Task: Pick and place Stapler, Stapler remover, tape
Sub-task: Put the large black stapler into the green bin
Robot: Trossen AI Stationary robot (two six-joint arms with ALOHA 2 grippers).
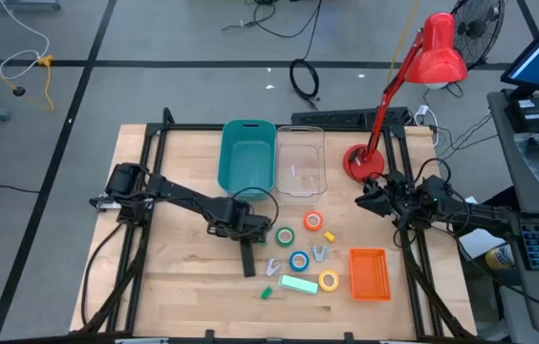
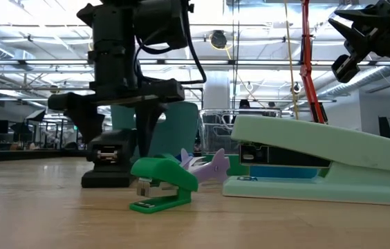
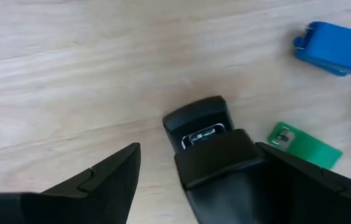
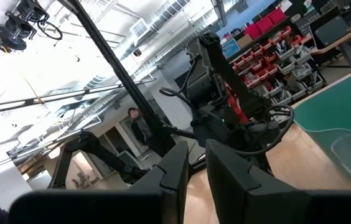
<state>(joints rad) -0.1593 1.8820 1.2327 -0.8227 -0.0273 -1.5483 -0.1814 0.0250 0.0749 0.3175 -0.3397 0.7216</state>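
From above, the left gripper (image 1: 244, 227) sits over the near-rear end of the black Stapler (image 1: 247, 256), whose long axis runs from the gripper toward the table's (image 1: 174, 287) front edge; four tape rolls (image 1: 299, 261) lie just beyond it. The right gripper (image 1: 365, 199) waits by the red lamp base (image 1: 363, 162). At table level, the Stapler's blunt end (image 2: 109, 166) stands under the left gripper, its length hidden. The left wrist shows smooth dark fingers (image 3: 104, 177) spread wide either side of the bar, not touching. The right wrist shows fingers (image 4: 175, 171) nearly closed, empty.
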